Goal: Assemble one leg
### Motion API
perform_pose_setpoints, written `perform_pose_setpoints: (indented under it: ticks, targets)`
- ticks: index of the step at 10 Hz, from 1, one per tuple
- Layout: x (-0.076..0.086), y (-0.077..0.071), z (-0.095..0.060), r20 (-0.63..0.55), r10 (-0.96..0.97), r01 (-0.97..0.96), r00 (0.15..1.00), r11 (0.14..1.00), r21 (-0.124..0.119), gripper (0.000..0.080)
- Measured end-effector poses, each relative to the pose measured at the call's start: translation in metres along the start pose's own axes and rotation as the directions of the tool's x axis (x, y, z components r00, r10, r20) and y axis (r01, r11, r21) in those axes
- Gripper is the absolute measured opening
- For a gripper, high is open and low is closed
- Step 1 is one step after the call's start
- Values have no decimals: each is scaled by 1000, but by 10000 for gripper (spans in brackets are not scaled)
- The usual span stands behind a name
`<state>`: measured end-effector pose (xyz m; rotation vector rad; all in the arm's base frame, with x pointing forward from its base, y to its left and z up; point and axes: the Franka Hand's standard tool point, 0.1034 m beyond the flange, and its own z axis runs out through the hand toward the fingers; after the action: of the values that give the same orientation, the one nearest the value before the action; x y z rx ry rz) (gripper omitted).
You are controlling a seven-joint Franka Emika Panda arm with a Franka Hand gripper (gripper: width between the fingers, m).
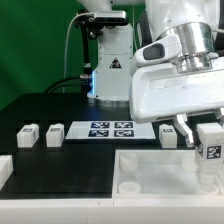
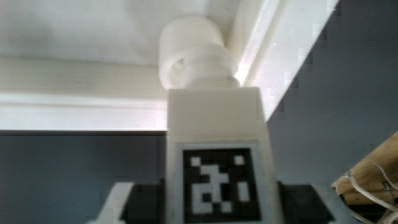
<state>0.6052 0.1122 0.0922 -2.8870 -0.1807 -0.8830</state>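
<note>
My gripper [image 1: 211,150] is shut on a white leg [image 1: 212,147] with a black-and-white marker on its face, at the exterior view's right. It holds the leg over the right part of the big white tray-like part [image 1: 150,175]. In the wrist view the leg [image 2: 215,140] stands between my two dark fingers [image 2: 139,205], and its rounded end is inside the tray's raised rim [image 2: 107,85]. Whether the end is seated in the tray is hidden. Three more legs lie on the black table: two at the left [image 1: 27,134] [image 1: 53,133] and one beside my gripper [image 1: 168,133].
The marker board [image 1: 111,129] lies flat behind the tray. My arm's white base with a blue light rises at the back. The table's edge and a green backdrop lie beyond. A tan object [image 2: 374,185] shows at the wrist view's edge.
</note>
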Motion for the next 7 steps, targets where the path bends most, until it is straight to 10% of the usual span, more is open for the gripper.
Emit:
perform_pose_setpoints:
  ticks: [7]
  targets:
    - [1,4,5,-4,4,-4,1000,1000,-3,290]
